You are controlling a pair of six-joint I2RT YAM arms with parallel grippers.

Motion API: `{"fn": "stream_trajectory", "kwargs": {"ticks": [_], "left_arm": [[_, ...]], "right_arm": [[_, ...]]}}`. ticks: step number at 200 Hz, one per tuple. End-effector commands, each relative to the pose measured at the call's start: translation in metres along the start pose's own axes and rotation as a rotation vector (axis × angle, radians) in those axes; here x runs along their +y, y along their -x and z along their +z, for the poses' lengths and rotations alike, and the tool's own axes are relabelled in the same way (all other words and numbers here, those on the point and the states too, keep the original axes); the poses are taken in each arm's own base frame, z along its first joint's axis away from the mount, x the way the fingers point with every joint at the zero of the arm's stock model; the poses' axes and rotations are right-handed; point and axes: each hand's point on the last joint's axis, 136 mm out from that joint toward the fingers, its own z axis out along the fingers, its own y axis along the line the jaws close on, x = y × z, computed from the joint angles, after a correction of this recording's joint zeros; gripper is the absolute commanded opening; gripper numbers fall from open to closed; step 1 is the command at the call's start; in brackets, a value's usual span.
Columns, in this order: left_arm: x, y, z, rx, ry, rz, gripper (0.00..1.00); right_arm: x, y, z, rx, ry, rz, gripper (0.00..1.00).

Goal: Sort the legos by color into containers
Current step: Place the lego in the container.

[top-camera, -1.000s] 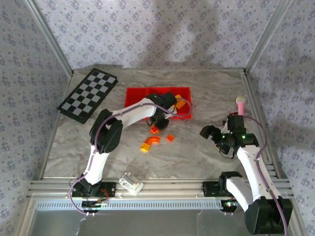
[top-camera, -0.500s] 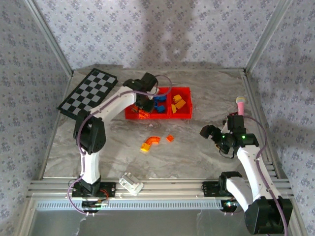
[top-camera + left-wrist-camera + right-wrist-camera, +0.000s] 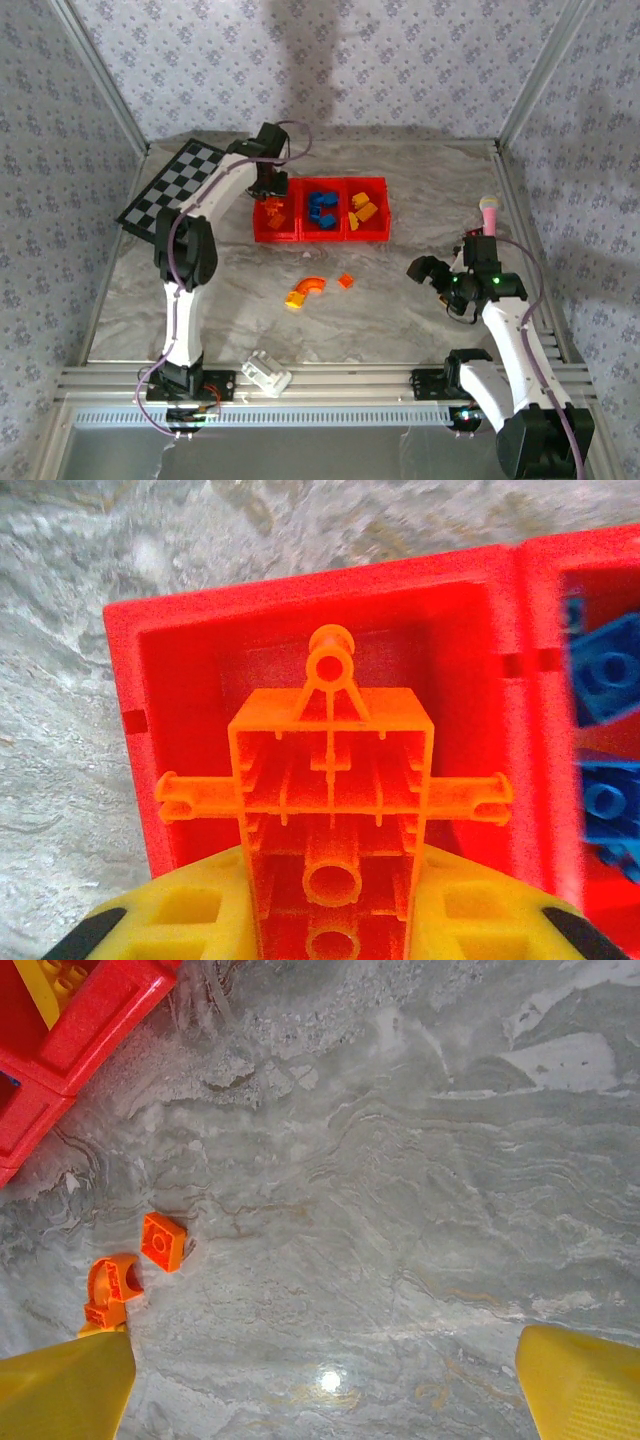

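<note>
Left tool (image 3: 330,920) pinches an orange brick (image 3: 331,780) over the left compartment of the red containers (image 3: 300,237), near the far edge of the surface (image 3: 400,330). A curved orange brick (image 3: 303,291) and a small orange plate (image 3: 346,281) lie mid-surface; the right tool (image 3: 425,268) hangs spread toward the right edge.

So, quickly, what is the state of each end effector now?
Left end effector: closed on an orange lego.
Right end effector: open, holding nothing.
</note>
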Motion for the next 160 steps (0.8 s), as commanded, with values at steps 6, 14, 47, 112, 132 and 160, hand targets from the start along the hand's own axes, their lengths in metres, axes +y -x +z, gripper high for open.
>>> {"fn": "stream_trajectory", "kwargs": {"ticks": [6, 14, 47, 112, 132, 160], "left_arm": [[-0.013, 0.0, 0.011, 0.026, -0.056, -0.044, 0.18], [-0.014, -0.001, 0.014, 0.026, -0.06, -0.053, 0.18], [-0.018, -0.001, 0.024, 0.017, -0.079, -0.06, 0.22], [-0.019, -0.001, 0.028, 0.012, -0.089, -0.075, 0.46], [-0.017, -0.009, 0.028, 0.014, -0.084, -0.074, 0.55], [-0.018, -0.007, 0.013, -0.036, -0.108, -0.071, 0.64]], "right_arm": [[-0.001, -0.006, -0.005, 0.022, -0.001, -0.007, 1.0], [-0.001, -0.006, -0.006, 0.021, -0.002, -0.009, 1.0], [0.0, -0.005, -0.006, 0.023, 0.002, -0.007, 1.0], [-0.003, -0.008, -0.008, 0.023, -0.003, -0.007, 1.0], [-0.004, -0.008, -0.007, 0.017, -0.003, -0.005, 1.0], [-0.005, -0.009, -0.007, 0.015, -0.005, -0.002, 1.0]]}}
